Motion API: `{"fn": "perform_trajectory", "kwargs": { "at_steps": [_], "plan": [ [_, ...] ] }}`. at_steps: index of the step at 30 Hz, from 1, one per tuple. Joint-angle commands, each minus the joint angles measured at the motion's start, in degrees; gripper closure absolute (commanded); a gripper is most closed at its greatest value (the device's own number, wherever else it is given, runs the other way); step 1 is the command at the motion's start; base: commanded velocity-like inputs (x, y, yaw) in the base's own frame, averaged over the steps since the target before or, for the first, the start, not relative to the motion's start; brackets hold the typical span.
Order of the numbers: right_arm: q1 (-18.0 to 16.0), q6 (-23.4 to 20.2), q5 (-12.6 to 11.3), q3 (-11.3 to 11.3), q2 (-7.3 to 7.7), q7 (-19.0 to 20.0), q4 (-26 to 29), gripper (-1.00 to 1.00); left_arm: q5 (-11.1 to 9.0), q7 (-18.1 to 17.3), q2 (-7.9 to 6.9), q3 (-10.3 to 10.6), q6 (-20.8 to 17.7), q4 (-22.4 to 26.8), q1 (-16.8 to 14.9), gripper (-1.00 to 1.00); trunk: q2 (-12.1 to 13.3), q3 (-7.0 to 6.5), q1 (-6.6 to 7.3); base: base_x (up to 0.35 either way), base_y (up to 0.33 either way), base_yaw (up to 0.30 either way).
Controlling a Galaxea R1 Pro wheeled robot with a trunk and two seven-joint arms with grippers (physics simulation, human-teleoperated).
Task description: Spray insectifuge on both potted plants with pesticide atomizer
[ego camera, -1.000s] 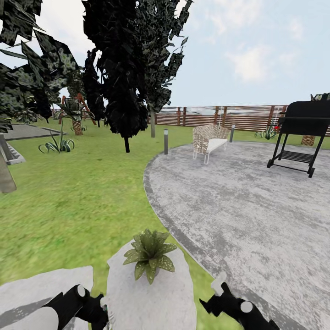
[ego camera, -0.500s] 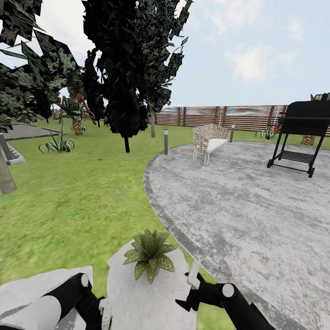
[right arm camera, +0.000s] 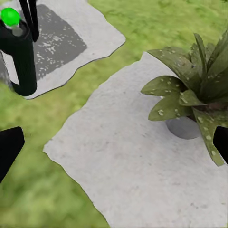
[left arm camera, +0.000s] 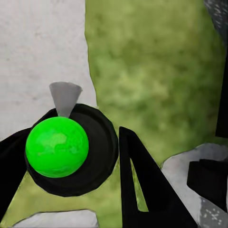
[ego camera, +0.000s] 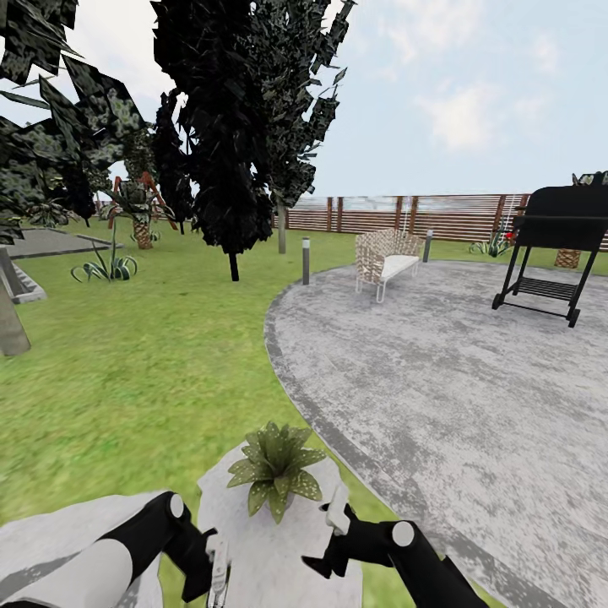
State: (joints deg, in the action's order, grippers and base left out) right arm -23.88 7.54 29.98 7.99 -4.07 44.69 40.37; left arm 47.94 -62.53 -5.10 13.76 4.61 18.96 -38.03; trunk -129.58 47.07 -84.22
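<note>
One potted plant [ego camera: 276, 469], one atomizer [right arm camera: 19, 50], two stepping stones [ego camera: 279, 549], two grippers [ego camera: 218, 574], one chair [ego camera: 386, 257], one grill [ego camera: 553, 249].

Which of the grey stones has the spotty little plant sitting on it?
The stepping stone in the middle, between the two arms, nearest the round patio. The potted plant stands on it; the other stone, farther left, has none.
</note>
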Motion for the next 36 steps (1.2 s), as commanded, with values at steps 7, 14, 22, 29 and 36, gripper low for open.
{"fn": "perform_trajectory", "kwargs": {
  "at_steps": [7, 14, 22, 29, 36],
  "plan": [
    [-0.03, 0.45, 0.61, -0.11, -0.69, 4.79, 0.06, -1.0, 0.4, 1.06, 1.94, 0.01, 0.43, 4.03, -0.03, 1.0, -0.03, 0.06, 0.01, 0.0, 0.0, 0.0],
    [-0.03, 0.45, 0.61, -0.09, -0.76, 4.79, 0.14, 1.0, 0.41, 1.93, 4.65, 0.12, 0.48, 4.12, -0.03, 1.0, -0.03, 0.06, 0.01, 0.0, 0.0, 0.0],
    [-0.03, 0.45, 0.61, -0.08, -1.94, 4.81, 0.32, 1.0, 0.45, 3.96, 6.97, 0.08, 0.48, 4.08, -0.03, 1.0, -0.03, 0.06, 0.01, 0.0, 0.0, 0.0],
    [-0.03, 0.45, 0.61, -0.08, -2.16, 4.8, 0.4, 1.0, 0.42, 4.34, 7.99, 0.04, 0.57, 4.06, 0.05, 1.0, -0.03, 0.06, 0.01, 0.0, 0.0, 0.0],
    [-0.03, 0.45, 0.61, -0.08, -2.17, 4.79, 0.41, 1.0, 0.25, 4.39, 8.94, -0.11, 0.73, 3.94, 0.06, 1.0, -0.03, 0.06, 0.01, 0.0, 0.0, 0.0]
  ]
}}
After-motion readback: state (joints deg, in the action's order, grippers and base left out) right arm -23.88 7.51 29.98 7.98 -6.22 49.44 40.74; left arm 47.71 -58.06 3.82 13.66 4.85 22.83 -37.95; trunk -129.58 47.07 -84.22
